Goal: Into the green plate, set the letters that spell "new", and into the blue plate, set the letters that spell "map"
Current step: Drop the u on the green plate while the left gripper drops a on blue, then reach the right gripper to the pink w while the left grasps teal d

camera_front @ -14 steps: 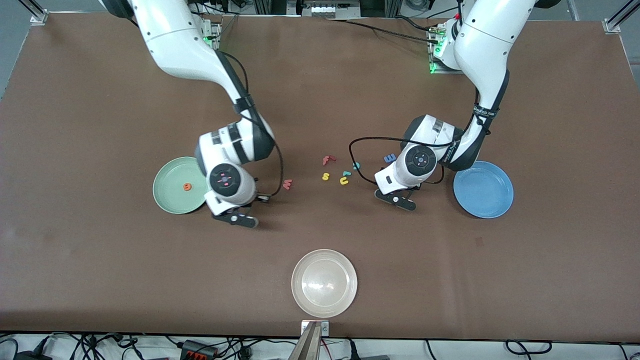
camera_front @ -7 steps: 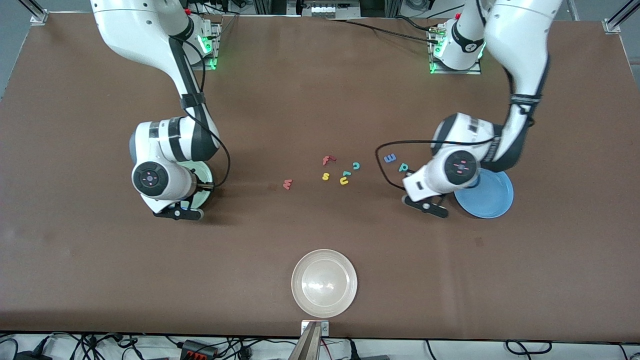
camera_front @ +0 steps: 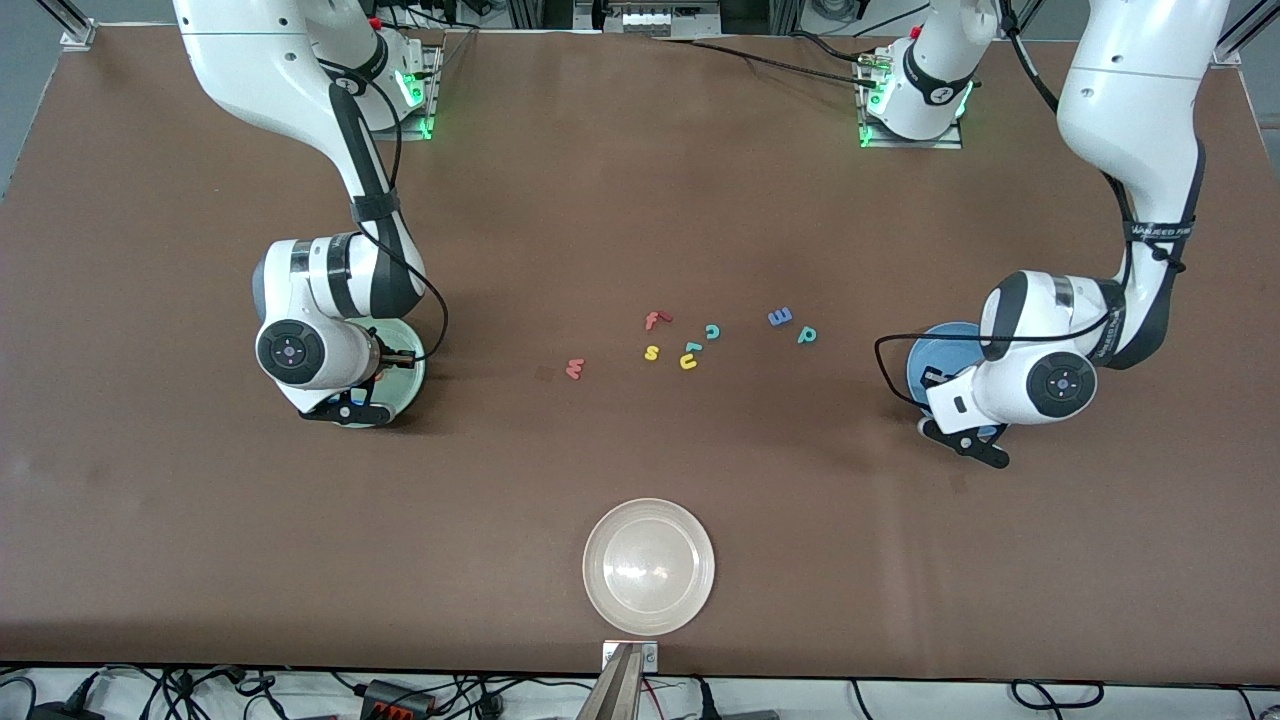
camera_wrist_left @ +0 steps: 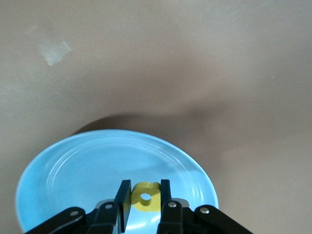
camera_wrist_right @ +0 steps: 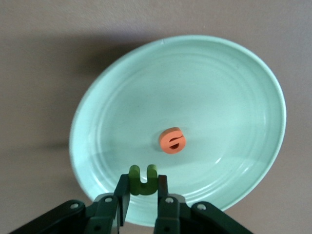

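your right gripper [camera_wrist_right: 139, 191] pinches the olive n [camera_wrist_right: 142, 178] above the green plate [camera_wrist_right: 234, 87], near its rim; your left gripper [camera_wrist_left: 146, 201] grips the yellow a [camera_wrist_left: 146, 197] over the blue plate [camera_wrist_left: 73, 165].

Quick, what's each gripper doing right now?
Left gripper: shut on the yellow a, over the blue plate.
Right gripper: shut on the olive-green n, over the green plate.

open table round beige plate [camera_front: 648, 566] | letters cluster [camera_front: 684, 340] mid-table

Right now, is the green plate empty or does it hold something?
Not empty: the green plate holds the orange e. The right claw, shut on the olive n, hangs over it.
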